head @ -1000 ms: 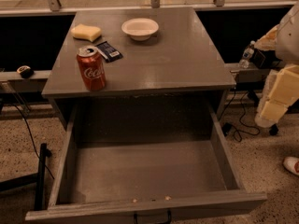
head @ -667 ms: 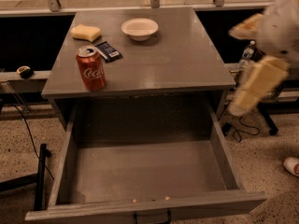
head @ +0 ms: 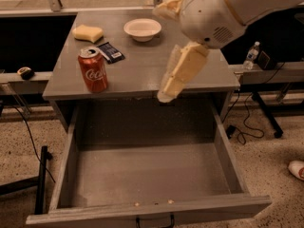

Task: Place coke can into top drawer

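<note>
Ok, one camera view, looking down at the front of a grey wooden table (head: 142,72). A small red aluminium coke can (head: 93,70) with white script and a silver top stands upright on the tabletop near the front-left edge, outside the drawer.

Just behind the can lies a dark flat snack packet (head: 110,52), close to it but apart. Further back are a yellow rectangular sponge (head: 88,33) at left rear and a shallow white round bowl (head: 142,29) at rear centre.

The wide shallow grey wooden top drawer (head: 142,175) is pulled out below the tabletop, towards the camera. Its plain grey floor and side walls show inside. A dark handle (head: 154,220) sits on the front panel at the bottom edge of the frame.

The cream-coloured gripper (head: 166,95) hangs from a bulky white arm housing (head: 223,11) at upper right. It is angled down and to the left, with its tip over the tabletop's front edge, right of centre and well apart from the can. Claw state: released.

A clear plastic water bottle (head: 251,56) stands on a low ledge right of the table. Black cables (head: 244,122) trail over the speckled floor (head: 266,175).
</note>
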Controlling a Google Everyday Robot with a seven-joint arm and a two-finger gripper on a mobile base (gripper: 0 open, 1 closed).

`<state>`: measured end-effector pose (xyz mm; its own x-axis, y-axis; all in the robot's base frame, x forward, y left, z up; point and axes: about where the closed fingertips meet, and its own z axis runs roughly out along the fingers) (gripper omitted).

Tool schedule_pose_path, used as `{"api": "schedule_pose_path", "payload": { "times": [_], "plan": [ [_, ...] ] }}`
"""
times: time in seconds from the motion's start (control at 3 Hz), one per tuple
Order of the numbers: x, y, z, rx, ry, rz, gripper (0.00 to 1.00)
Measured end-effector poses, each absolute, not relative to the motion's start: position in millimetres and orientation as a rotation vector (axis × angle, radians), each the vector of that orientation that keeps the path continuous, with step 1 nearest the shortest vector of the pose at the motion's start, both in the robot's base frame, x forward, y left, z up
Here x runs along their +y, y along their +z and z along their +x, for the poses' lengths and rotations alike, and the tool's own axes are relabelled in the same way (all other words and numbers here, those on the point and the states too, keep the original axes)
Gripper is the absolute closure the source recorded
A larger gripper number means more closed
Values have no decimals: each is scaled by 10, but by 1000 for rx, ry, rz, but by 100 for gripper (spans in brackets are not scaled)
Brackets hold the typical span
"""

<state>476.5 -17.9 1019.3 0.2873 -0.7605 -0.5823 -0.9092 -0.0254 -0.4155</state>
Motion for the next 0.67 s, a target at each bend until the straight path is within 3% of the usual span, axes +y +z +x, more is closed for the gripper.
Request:
{"api": "schedule_pose_path", "payload": {
  "times": [0.67],
  "plan": [
    [-46,10197,4760,1459,272,-1818,0]
  ]
}}
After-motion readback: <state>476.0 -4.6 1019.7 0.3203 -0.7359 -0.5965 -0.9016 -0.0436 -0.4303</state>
